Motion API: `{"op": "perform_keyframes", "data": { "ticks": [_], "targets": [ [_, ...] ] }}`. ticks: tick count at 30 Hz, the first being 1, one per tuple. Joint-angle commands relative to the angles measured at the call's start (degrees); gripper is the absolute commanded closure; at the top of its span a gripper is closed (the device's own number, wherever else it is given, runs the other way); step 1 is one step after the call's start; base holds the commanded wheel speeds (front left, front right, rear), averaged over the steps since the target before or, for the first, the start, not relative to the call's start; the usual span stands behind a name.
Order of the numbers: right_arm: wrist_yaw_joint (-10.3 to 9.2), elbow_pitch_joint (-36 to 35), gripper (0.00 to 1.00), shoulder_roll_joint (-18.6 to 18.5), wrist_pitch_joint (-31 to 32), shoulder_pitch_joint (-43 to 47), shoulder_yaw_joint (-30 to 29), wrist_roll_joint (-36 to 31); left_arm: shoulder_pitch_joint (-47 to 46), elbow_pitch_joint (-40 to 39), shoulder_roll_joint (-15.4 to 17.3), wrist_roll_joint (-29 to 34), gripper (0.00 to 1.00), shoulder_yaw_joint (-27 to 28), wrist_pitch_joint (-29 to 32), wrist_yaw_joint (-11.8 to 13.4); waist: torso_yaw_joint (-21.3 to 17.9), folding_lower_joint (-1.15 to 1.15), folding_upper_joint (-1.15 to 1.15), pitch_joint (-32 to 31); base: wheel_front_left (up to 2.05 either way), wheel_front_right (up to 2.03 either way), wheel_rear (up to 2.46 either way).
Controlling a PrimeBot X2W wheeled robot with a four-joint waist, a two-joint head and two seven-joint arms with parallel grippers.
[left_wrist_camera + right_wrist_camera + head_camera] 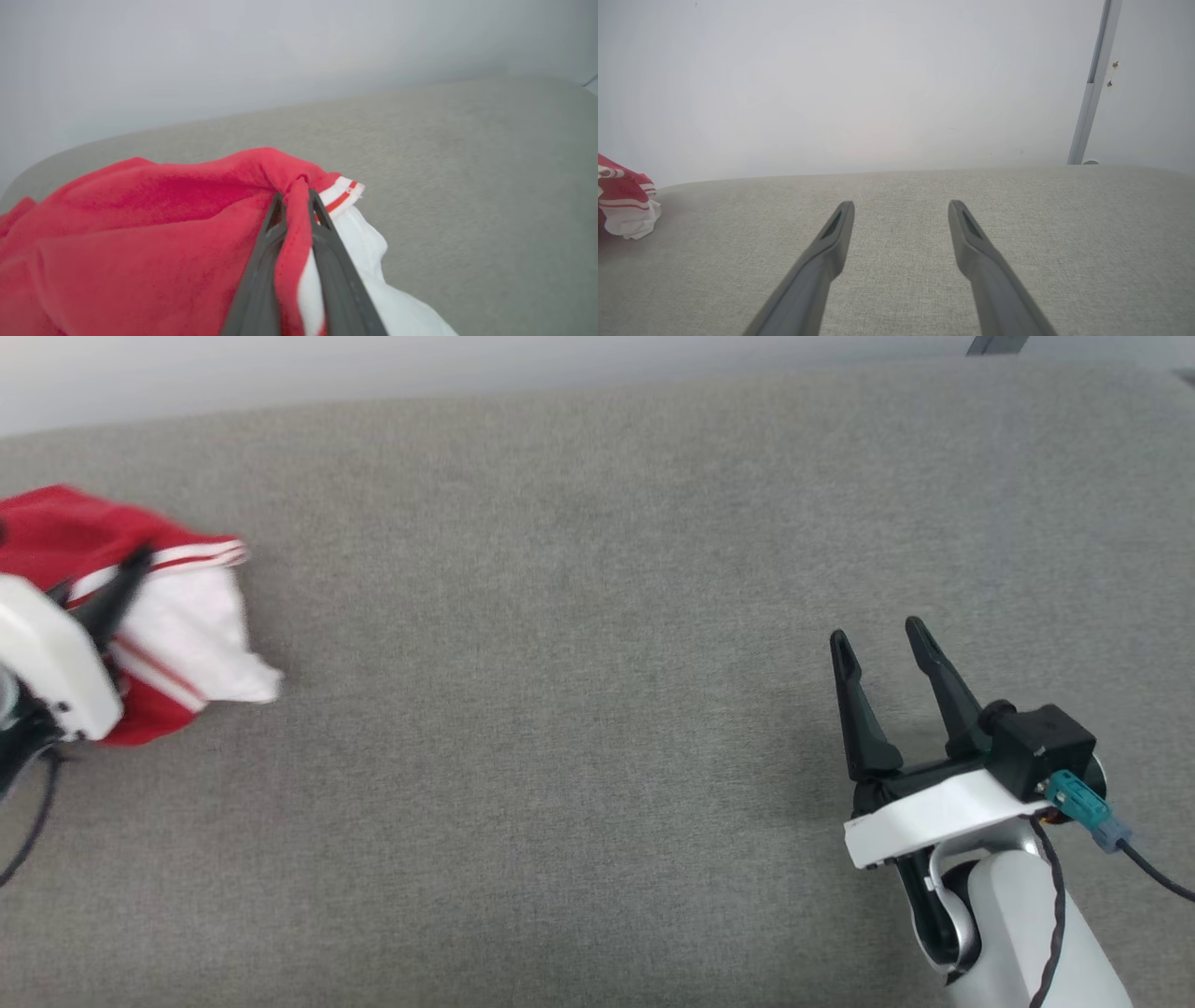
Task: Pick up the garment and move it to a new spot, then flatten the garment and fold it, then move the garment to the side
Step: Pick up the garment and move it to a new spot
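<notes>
The garment (177, 616), red with a white sleeve and red-and-white striped trim, is bunched up at the far left of the grey surface. My left gripper (131, 569) is shut on a fold of it. In the left wrist view a ridge of the garment (140, 233) is pinched between the two dark fingers of my left gripper (294, 196), next to the striped trim. My right gripper (878, 639) stands open at the lower right, far from the garment, with nothing between its fingers. In the right wrist view my right gripper (901, 205) is open and the garment (626, 205) shows at the left edge.
A wide grey fabric surface (579, 709) stretches between the two arms, ending at a pale wall (373, 364) at the back. A grey vertical strip (1094, 84) runs down the wall at the far right.
</notes>
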Motion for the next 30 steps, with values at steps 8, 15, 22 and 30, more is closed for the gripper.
{"op": "perform_keyframes", "data": {
  "ticks": [8, 15, 22, 30],
  "targets": [
    [-0.01, -0.69, 0.00, -0.05, -0.29, 2.10, 0.16, 3.57, -6.69, -19.13, -1.02, -0.31, 1.00, -5.20, 2.30, 0.10, -3.76, 0.00, 0.00, -1.79, 0.00, 0.00, 0.00],
    [-0.02, -2.31, 0.00, -0.04, -0.29, 1.50, 0.66, 8.43, -16.51, -23.99, -12.50, -2.50, 1.00, -7.95, 5.91, 0.10, -9.72, 0.00, 0.00, 1.48, 0.00, 0.00, 0.00],
    [-0.01, -3.63, 0.00, -0.03, -0.29, 1.06, -0.12, 11.32, -19.64, -19.25, -19.88, -2.74, 1.00, -11.70, 3.18, 0.10, -15.45, 0.00, 0.00, 4.82, 0.00, 0.00, 0.00],
    [-0.01, -4.09, 0.00, -0.06, -0.29, 2.55, -0.99, 13.58, -15.22, -18.17, -13.70, -3.21, 1.00, -21.79, 7.55, 0.10, -19.01, 0.00, 0.00, 6.21, 0.00, 0.00, 0.00]
  ]
}}
